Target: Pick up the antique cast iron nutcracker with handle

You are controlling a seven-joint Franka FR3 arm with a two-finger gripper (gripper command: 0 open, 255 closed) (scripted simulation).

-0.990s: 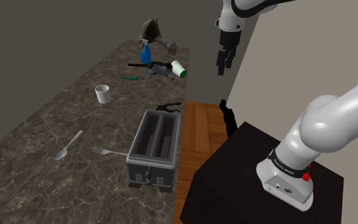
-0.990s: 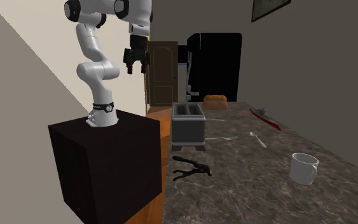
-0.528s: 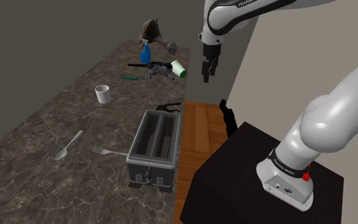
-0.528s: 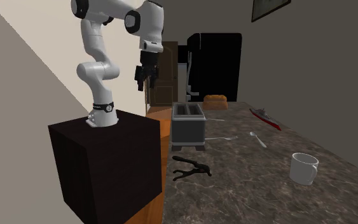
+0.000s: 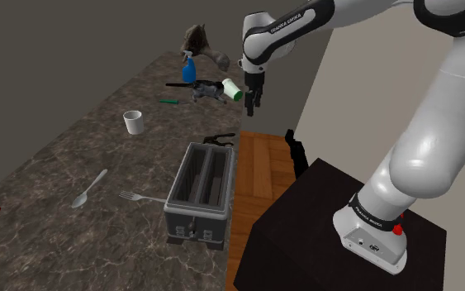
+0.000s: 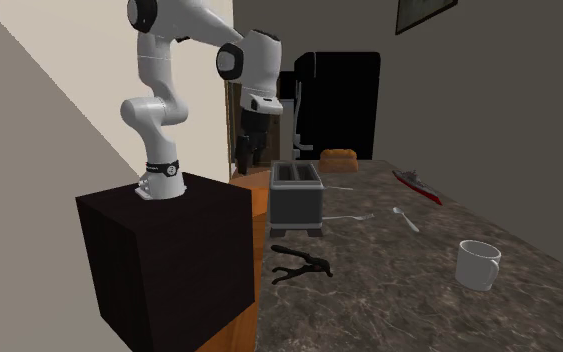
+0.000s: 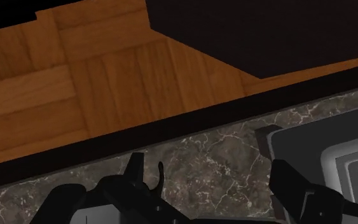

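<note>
The dark marbled table [image 5: 57,165] runs beside the black stand [image 5: 321,215], and the white arm [image 5: 437,124] bends from the stand over the table's edge. A grey toaster [image 5: 201,186] stands on the table near that edge, and the black hand [image 5: 253,101] hangs in the air well above it, pointing down with its two fingers spread apart and holding nothing. The black nutcracker [image 5: 220,139] lies flat on the table close to the toaster's short end; the wrist view shows it below the hand, untouched.
</note>
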